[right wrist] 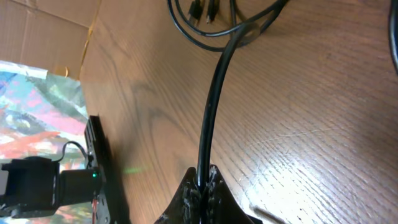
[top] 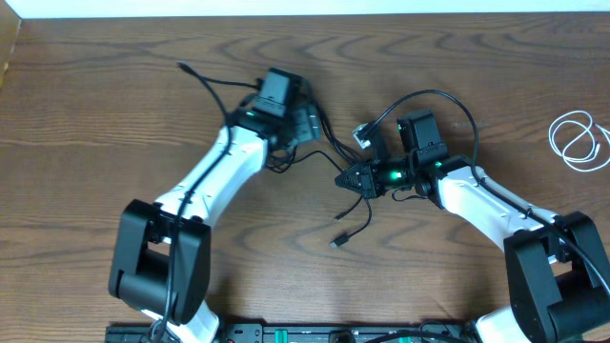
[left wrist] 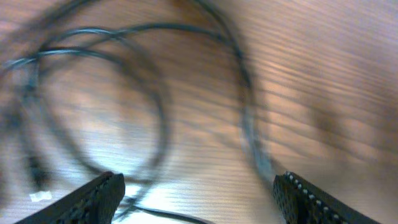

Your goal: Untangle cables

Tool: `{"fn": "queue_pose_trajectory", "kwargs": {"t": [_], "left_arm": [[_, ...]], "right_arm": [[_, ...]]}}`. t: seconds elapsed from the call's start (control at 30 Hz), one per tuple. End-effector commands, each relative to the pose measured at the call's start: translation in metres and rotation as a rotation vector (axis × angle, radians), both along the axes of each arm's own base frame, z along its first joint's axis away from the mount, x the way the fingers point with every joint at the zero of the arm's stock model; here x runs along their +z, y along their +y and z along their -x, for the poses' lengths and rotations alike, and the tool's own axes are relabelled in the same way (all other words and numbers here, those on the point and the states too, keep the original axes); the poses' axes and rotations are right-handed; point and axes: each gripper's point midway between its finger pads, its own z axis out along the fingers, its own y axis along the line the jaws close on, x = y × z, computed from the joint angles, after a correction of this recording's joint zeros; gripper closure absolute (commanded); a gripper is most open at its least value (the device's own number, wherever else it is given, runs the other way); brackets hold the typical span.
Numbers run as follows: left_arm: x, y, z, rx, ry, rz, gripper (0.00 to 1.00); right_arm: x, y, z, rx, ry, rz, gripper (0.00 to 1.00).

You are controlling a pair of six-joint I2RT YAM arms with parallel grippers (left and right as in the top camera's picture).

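Note:
The long black cable [top: 333,145] passes under my left gripper [top: 307,122] and runs into my right gripper [top: 351,179]. In the left wrist view the fingers [left wrist: 104,198] stand wide apart, left gripper [left wrist: 199,200] open, above blurred loops of the black cable [left wrist: 163,118] with nothing between them. My right gripper [right wrist: 203,182] is shut on the black cable [right wrist: 213,93], which runs straight out from its tips. One free plug end [top: 338,243] lies toward the table's front. The white cable [top: 579,141] lies coiled far right, apart from both grippers.
The wooden table [top: 86,143] ends at a pale wall along the back edge. Cardboard [right wrist: 43,31] and a black rail with a camera unit [right wrist: 37,186] stand beyond the table edge in the right wrist view. Thicker arm wires run along both white arms.

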Motion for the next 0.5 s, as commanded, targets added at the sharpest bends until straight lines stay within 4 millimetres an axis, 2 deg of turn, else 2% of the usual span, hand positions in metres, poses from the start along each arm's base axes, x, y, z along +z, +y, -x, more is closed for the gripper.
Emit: {"fn": "queue_pose_trajectory", "kwargs": {"t": [0.0, 0.13, 0.47], "left_arm": [[0.002, 0.04, -0.004, 0.049, 0.0, -0.108, 0.19], [-0.007, 0.056, 0.008, 0.059, 0.069, -0.138, 0.18], [-0.035, 0.059, 0.032, 0.043, 0.154, -0.166, 0.19]], "right_arm": [[0.0, 0.003, 0.0, 0.013, -0.022, 0.008, 0.99], [0.0, 0.002, 0.0, 0.012, -0.023, 0.01, 0.99], [-0.008, -0.003, -0.004, -0.016, -0.022, 0.056, 0.99]]}}
